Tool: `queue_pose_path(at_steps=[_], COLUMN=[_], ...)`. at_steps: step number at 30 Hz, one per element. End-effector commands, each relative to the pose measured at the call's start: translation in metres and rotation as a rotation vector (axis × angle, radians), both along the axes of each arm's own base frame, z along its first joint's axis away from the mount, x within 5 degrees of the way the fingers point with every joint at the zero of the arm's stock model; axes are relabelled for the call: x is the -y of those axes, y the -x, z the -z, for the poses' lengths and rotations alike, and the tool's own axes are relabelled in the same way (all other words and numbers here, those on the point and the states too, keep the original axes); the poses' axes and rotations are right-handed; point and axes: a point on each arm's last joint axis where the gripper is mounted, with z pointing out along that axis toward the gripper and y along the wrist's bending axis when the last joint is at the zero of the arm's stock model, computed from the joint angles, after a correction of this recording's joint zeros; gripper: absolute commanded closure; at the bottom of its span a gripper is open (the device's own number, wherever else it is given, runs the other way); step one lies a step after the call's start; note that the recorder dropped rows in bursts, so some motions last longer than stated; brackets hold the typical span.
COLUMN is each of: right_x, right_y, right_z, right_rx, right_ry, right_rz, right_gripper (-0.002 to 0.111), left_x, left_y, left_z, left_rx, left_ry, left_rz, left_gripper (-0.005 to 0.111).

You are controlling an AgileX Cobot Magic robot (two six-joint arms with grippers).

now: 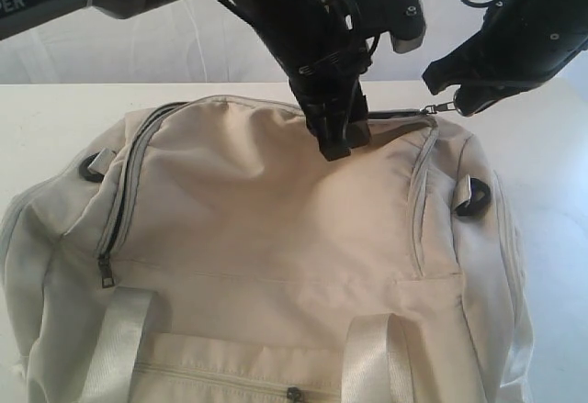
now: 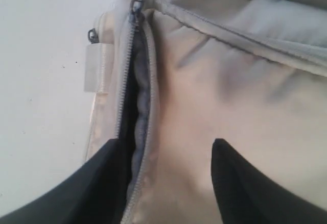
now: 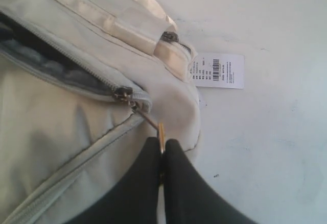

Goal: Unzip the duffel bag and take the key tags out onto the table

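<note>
**1. Right pincer.** The right pincer (image 3: 162, 148) is closed flat on the metal zipper pull (image 3: 159, 131), with the tab nipped between the fingertips. I judge that this hold draws the slider (image 3: 124, 94) toward the end of the duffel bag (image 1: 276, 238) and puts the track under tension.

**2. Left pincer.** The left pincer (image 2: 164, 155) has its fingers apart and grips nothing. One finger sits at the lip of the zipper opening (image 2: 137, 112). The other sits over the cream panel beside it. I judge that this stance is meant to pin or spread the fabric so the mouth can be entered. I cannot tell whether the tips press into the cloth.

**3. Bag.** The bag rests on the white surface (image 1: 55, 118) and fills most of the exterior view, with the top zipper along its far side. The opening is a narrow slit that shows dark grey lining (image 3: 46, 63).

**4. Hidden or unclear items.**
- The key tags appear in no view. I take them to be inside the bag, under the folds of the lining.
- In the exterior view the left arm covers the middle of the zipper, and the frame cuts off the near edge of the bag.
- I cannot make out how much track remains beyond the slider.
- A barcode label (image 3: 218, 71) lies on the surface just beside the bag's end. Its print is too small to read.
</note>
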Motion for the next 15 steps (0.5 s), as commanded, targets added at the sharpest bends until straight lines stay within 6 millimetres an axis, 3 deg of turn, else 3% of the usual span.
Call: queue_pose_path(at_steps=[1,6,15], right_x=[0.006,0.006,0.004], right_y=[0.002,0.003,0.003], right_z=[-0.001,0.004,0.010], right_rx=[-0.002,-0.016,-0.015], right_ry=[0.023,0.022,-0.001], right_rz=[0.014,0.014,0.018], right_gripper=[0.108,0.108,0.108], left_x=[0.003,0.006,0.012], left_y=[0.008,0.004,-0.006], left_z=[-0.006,-0.003,0.021], left_rx=[-0.038,-0.017,-0.045], left_ry=[0.030,0.047,0.018], left_rz=[0.025,0.019,0.016], left_gripper=[0.050,0.050,0.054])
